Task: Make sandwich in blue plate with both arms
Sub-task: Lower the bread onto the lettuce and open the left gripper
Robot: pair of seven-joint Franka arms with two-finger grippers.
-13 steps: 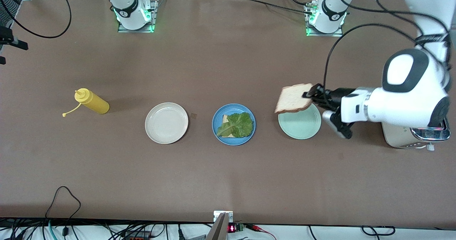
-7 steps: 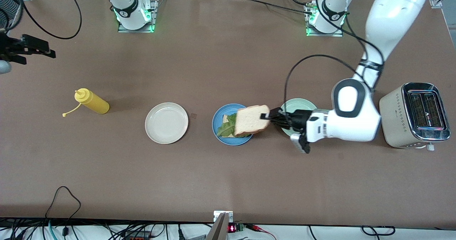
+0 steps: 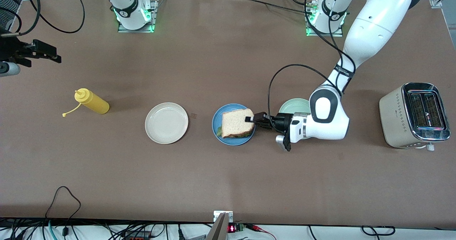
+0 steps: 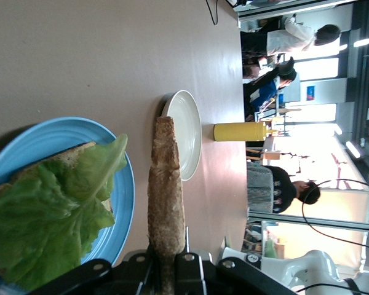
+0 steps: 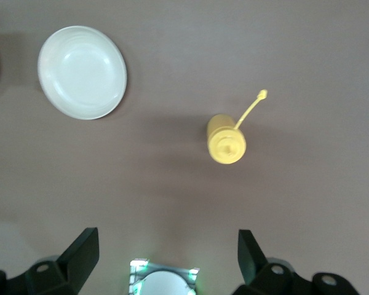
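Two claws show in the front view. The left claw (image 3: pixel 251 118) is clamped on the edge of a bread slice (image 3: pixel 236 124) and holds it over the blue plate (image 3: pixel 216 121), with green lettuce (image 3: pixel 243 135) peeking out from under the slice. A pale green plate (image 3: pixel 293 107) lies just beside that claw's wrist, toward the left arm's end of the desk (image 3: pixel 228 168), and a toaster (image 3: pixel 415 115) stands well apart, past it. A cream plate (image 3: pixel 166 123) and a yellow squeeze bottle (image 3: pixel 91 102) lie on the blue plate's other flank, toward the right arm's end. The right claw (image 3: pixel 46 53) moves slowly through the air over that end of the desk, above the bottle.

From the left wrist, the slice (image 4: pixel 166 196) is seen edge-on, pinched between the fingers (image 4: pixel 190 270), above the lettuce (image 4: pixel 55 227) and lower slice on the blue plate (image 4: pixel 55 135); the cream plate (image 4: pixel 187 132) and bottle (image 4: pixel 240 131) lie farther out from the claw.

From the right wrist, the fingers (image 5: pixel 83 249) stand wide apart, holding nothing, with the bottle (image 5: pixel 227 145) and cream plate (image 5: pixel 82 72) below.
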